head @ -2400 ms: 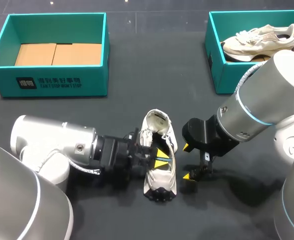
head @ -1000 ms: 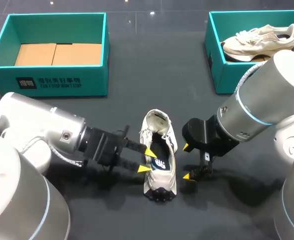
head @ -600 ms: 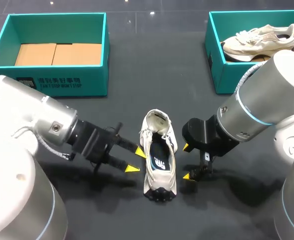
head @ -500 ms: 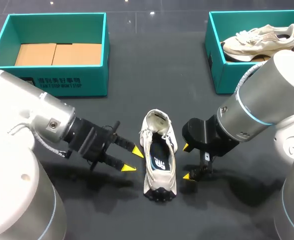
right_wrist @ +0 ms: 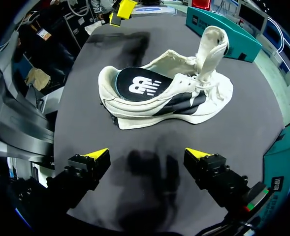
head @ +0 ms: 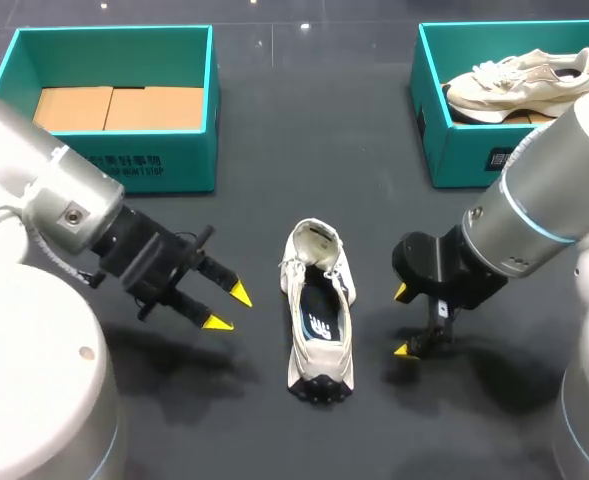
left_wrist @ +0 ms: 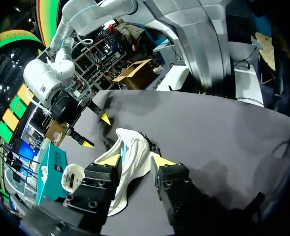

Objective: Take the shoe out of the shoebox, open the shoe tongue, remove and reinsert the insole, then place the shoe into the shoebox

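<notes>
At lower centre of the head view, the shoe [head: 301, 345] is seen lying on the dark table [head: 304, 130], with the tongue [head: 314, 241] standing up and the dark insole [head: 320, 318] seated inside. The left gripper [head: 227, 307] is held at centre left, fingers spread, nothing between them. The right gripper [head: 404, 321] is held at centre right, likewise spread, clear of the shoe. A teal shoebox [head: 104, 165] is noted at upper left; a second box [head: 436, 140] at upper right holds another shoe [head: 519, 82]

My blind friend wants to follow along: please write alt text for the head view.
A cream shoe lies on the table, tongue up and insole showing, between the left tool and right tool, both open. Behind stand a teal left shoebox and a right shoebox holding another shoe.
</notes>
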Available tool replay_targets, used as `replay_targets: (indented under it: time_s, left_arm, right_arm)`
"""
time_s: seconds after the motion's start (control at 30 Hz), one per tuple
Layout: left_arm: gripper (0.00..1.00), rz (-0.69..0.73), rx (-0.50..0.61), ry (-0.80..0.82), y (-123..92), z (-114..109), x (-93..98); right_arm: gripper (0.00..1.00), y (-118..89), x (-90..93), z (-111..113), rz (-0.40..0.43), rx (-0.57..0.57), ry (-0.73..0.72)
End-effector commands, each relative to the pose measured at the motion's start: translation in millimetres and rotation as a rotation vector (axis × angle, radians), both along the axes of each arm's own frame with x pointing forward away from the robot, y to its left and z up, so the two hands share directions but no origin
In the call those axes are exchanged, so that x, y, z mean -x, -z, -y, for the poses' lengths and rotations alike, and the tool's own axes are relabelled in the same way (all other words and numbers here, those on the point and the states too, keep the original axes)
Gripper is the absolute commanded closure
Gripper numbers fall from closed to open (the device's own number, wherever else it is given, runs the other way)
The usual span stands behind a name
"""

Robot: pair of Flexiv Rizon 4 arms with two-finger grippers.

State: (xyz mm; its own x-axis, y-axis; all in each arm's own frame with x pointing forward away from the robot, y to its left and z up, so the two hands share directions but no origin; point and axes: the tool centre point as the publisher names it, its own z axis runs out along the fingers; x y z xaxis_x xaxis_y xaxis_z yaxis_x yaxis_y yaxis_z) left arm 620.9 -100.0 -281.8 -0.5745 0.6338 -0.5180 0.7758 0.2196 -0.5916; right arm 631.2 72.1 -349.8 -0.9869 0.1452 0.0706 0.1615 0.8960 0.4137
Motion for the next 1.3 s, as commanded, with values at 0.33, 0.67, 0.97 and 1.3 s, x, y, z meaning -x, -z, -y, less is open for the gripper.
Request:
replay_targets:
  time_s: [0.33, 0.67, 0.97, 1.3]
  left_arm:
    - [0.63, 0.011, -0.116, 0.106, -44.4, -18.7, -27.4]
    - [0.65, 0.008, -0.253, 0.254, -61.1, -22.5, -44.6]
    - [1.0, 0.014, -0.408, 0.476, -74.6, -32.6, -45.8]
    - [1.0, 0.021, -0.403, 0.533, -77.5, -34.5, -45.6]
  right_arm:
    - [0.0, -37.4, 10.6, 54.0, -0.011, 0.015, 0.027]
    - [0.0, -37.4, 10.6, 54.0, -0.011, 0.015, 0.027]
    - [0.0, -37.4, 10.6, 54.0, -0.011, 0.015, 0.027]
    - [0.0, -37.4, 10.6, 54.0, -0.011, 0.015, 0.027]
